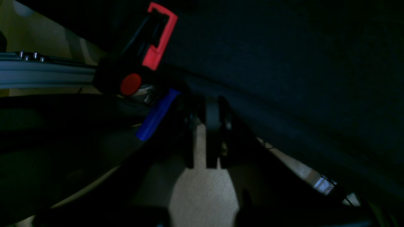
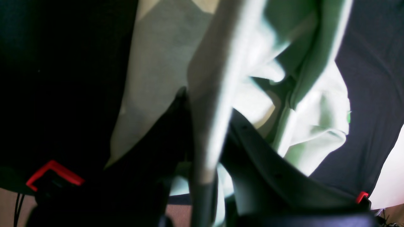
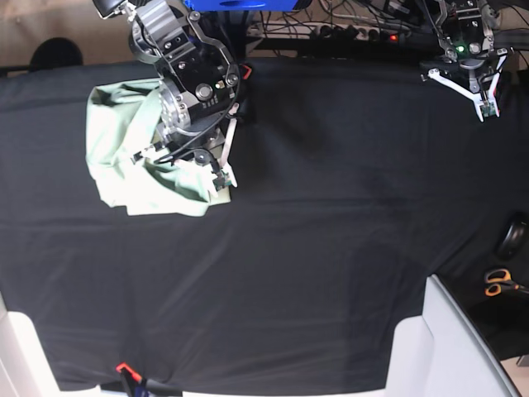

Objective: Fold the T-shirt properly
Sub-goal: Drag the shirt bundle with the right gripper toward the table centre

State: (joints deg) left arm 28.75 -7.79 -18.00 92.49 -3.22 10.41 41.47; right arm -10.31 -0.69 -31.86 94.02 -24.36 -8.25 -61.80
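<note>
Black bench cloth (image 3: 314, 248): right fingers (image 2: 205, 170) pinch the T-shirt (image 3: 124, 165); bunched cloth below may slip. Left fingers (image 3: 482, 106) closed, empty.

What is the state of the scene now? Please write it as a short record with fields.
shirt: the T-shirt, pale mint green, lies bunched at the far left of the base view, not yet folded flat
surface: black table cloth
right tool: right tool is shut on an edge of the T-shirt
left tool: left tool is shut, holds nothing, apart from the shirt at the far right corner
other items: scissors with orange handles at the right edge
</note>
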